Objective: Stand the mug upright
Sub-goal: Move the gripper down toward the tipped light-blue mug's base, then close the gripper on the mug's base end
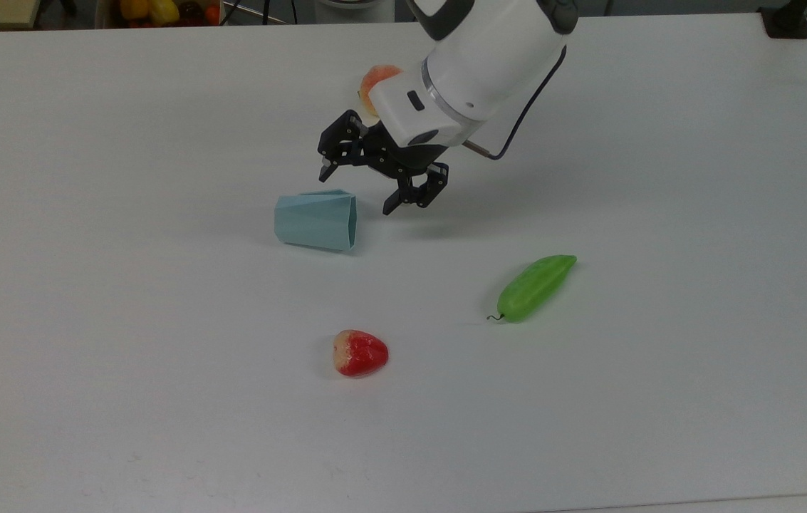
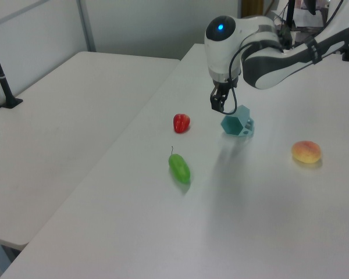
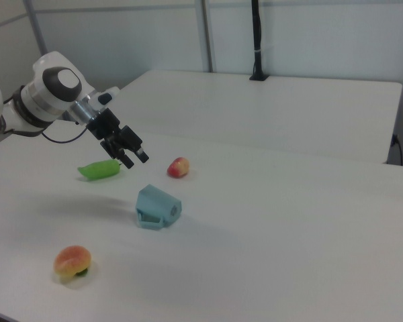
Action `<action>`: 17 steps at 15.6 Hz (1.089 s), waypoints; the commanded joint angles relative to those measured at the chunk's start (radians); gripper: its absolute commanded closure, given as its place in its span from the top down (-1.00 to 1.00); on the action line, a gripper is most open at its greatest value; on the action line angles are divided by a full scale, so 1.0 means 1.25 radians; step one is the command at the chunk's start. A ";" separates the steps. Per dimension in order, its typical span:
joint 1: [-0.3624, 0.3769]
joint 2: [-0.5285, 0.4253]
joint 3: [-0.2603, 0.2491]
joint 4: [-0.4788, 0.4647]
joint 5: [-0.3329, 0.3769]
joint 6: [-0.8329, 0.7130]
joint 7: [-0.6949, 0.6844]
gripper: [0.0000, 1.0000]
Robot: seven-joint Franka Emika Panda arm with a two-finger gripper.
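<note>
Mug (image 1: 316,221) on its side, mid counter (image 1: 90,320), rim twd top view's right.
Pincer (image 1: 355,191) spread, empty, hanging just above mug's rim end, not touching. Peach (image 1: 379,77) behind arm in top view; strawberry (image 1: 360,353) & green pepper (image 1: 536,286) nearer front.
</note>
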 commanded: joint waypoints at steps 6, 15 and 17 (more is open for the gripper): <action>-0.002 0.017 -0.001 -0.094 -0.074 0.060 0.020 1.00; -0.038 0.033 -0.001 -0.131 -0.141 0.068 0.041 1.00; -0.045 0.033 -0.001 -0.136 -0.150 0.067 0.040 1.00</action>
